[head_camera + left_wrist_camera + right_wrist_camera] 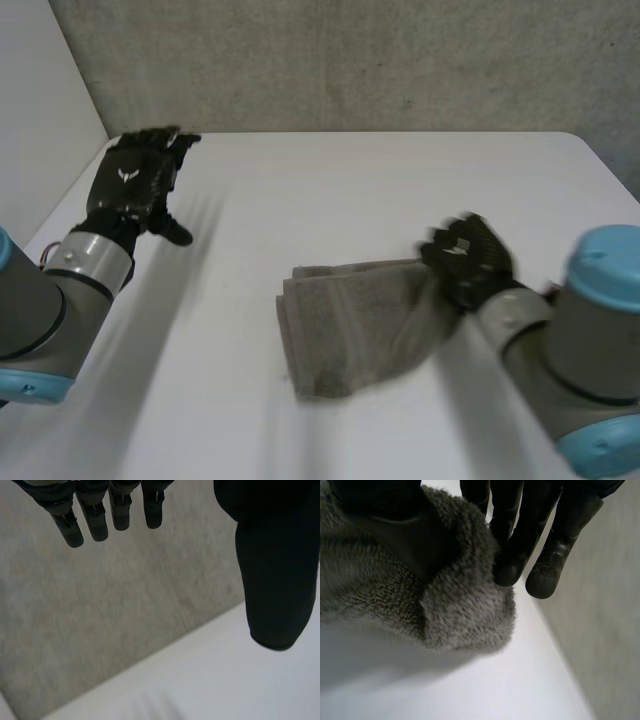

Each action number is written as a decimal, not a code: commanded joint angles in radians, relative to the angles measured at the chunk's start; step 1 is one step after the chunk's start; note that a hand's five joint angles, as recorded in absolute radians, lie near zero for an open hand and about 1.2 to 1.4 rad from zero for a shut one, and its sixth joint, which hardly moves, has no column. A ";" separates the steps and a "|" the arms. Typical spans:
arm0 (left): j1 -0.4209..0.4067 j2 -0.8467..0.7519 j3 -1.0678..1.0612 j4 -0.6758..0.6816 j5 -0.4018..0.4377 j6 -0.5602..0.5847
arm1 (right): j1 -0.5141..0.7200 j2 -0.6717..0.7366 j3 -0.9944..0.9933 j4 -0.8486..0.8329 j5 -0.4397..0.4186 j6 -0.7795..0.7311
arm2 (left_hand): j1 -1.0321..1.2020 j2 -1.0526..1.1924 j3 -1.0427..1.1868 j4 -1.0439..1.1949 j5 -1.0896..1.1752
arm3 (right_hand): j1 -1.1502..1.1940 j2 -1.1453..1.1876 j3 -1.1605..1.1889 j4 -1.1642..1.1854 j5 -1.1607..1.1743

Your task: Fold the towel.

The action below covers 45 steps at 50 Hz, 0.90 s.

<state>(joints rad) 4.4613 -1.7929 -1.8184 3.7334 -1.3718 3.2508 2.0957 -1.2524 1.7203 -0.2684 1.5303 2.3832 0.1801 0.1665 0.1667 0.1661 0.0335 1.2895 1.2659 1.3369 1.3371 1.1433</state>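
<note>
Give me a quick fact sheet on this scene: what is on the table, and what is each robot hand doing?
surface: white table, with a grey speckled wall behind it
object: grey fluffy terry towel, lying in layers near the table's middle
right robot hand: thumb and fingers pinch one end of the towel
left robot hand: open, fingers straight, well apart from the towel, holding nothing
task status: fold looks partly made; towel not yet released
</note>
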 commanded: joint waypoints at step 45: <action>-0.379 -0.325 0.218 -0.463 -0.256 -0.284 | 0.004 0.209 -0.157 0.242 -0.200 0.536 | 0.022 0.035 0.035 0.036 -0.006 | -1.115 -1.091 -1.162 -1.163 -1.143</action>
<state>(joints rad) 4.0917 -2.0533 -1.5964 3.2680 -1.5760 2.9140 2.0929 -1.1844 1.6038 -0.0416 1.3414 2.9188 0.1802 0.1776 0.1667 0.1774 0.0335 0.2327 0.2400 0.2428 0.2607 0.0614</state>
